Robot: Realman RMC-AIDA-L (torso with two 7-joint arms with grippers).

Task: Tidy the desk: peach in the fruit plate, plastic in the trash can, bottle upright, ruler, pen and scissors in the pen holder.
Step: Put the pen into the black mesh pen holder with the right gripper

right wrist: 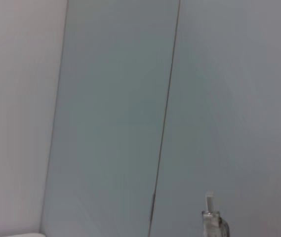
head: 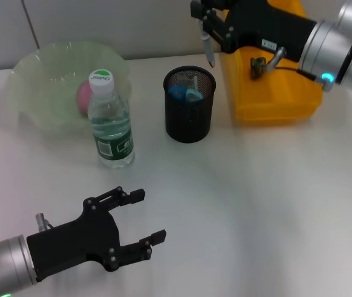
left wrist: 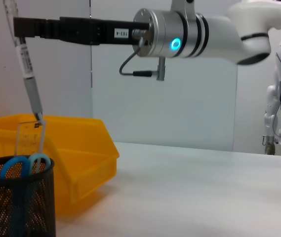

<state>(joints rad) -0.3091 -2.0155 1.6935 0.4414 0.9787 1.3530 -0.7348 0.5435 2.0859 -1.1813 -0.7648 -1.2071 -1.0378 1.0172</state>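
Right hand [head: 208,28] pinches pen [head: 207,48] tip-down above pen holder [head: 189,105]; left hand [head: 140,216] spread, low.

the right wrist view is filled almost wholly by a pale grey-green wall [right wrist: 115,108], smooth and unmarked. a thin dark seam [right wrist: 166,113] runs down it, slightly slanted, dividing it into panels. along one side lies a lighter, whitish panel [right wrist: 17,108], its edge also slanted. at one corner a small white patch [right wrist: 24,234] just enters the picture; what it is cannot be told. at the picture's edge near the seam shows the clear, glassy end of the pen [right wrist: 213,219], capped by a small white tip.
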